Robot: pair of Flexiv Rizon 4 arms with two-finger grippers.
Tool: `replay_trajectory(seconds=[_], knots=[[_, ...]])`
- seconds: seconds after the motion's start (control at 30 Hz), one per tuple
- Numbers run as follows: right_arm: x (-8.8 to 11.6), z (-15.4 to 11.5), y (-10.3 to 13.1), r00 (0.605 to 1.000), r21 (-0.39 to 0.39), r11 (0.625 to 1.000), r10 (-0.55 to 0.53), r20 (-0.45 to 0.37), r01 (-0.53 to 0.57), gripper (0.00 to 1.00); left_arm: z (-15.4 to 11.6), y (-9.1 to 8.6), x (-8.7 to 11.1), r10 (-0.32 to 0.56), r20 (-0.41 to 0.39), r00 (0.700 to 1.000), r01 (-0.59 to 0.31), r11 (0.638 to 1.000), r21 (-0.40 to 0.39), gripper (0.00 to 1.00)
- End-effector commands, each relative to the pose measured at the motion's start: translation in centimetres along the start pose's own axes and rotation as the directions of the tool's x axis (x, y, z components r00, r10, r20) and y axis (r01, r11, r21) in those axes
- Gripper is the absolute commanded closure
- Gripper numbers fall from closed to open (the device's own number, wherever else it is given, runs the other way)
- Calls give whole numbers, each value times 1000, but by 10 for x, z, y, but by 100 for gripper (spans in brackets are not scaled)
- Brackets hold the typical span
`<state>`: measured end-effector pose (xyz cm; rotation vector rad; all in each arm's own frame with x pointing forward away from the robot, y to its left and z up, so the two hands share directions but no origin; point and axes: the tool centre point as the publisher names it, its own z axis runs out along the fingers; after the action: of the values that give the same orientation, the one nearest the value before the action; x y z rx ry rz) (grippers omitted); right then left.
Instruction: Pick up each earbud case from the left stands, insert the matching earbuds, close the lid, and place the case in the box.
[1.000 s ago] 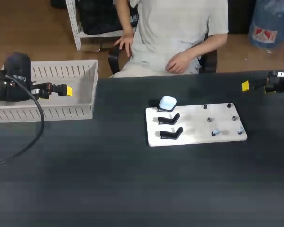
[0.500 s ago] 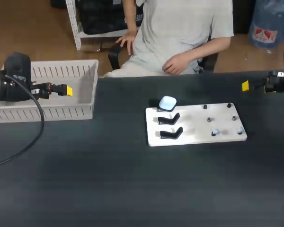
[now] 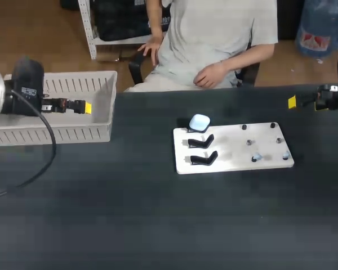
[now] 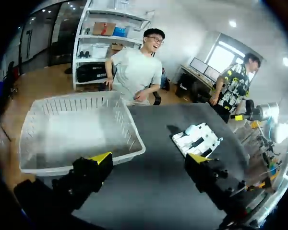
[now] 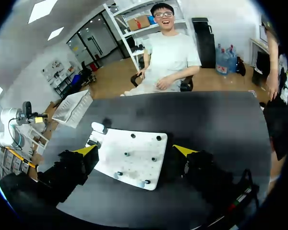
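While L pincer point(image 3: 85, 107) gapes over box point(image 3: 62, 134), case point(image 3: 199, 122) on stand point(image 3: 191, 130).

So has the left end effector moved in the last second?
Yes, the left end effector has shifted slightly right, nearer the white basket's right wall.

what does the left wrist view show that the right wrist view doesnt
Only the left wrist view: the inside floor of the basket, seen just past the open left tool. Only the right wrist view: the pegs on the white board, ahead of the open right tool. Both: the basket, the board and the pale earbud case at the board's corner.
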<state>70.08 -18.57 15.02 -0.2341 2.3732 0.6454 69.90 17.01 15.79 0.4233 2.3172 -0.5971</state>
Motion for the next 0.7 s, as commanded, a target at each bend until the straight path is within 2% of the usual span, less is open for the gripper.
replay_trajectory(seconds=[0.03, 0.2, 0.4, 0.7], knots=[[0, 0, -1, 1000, -3, 1000, -1, 0, 1, 0, 7, 0, -8, 75, 13, 997, -75, 996, 39, 0], [0, 0, -1, 1000, -3, 1000, -1, 0, 1, 0, 17, -5, -14, 194, 17, 981, -194, 977, 85, 0], [0, 0, -1, 1000, -3, 1000, -1, 0, 1, 0, 31, -17, -13, 341, 19, 940, -340, 926, 163, 0], [0, 0, -1, 1000, -3, 1000, -1, 0, 1, 0, 60, -40, -5, 519, 32, 854, -505, 812, 292, 0]])
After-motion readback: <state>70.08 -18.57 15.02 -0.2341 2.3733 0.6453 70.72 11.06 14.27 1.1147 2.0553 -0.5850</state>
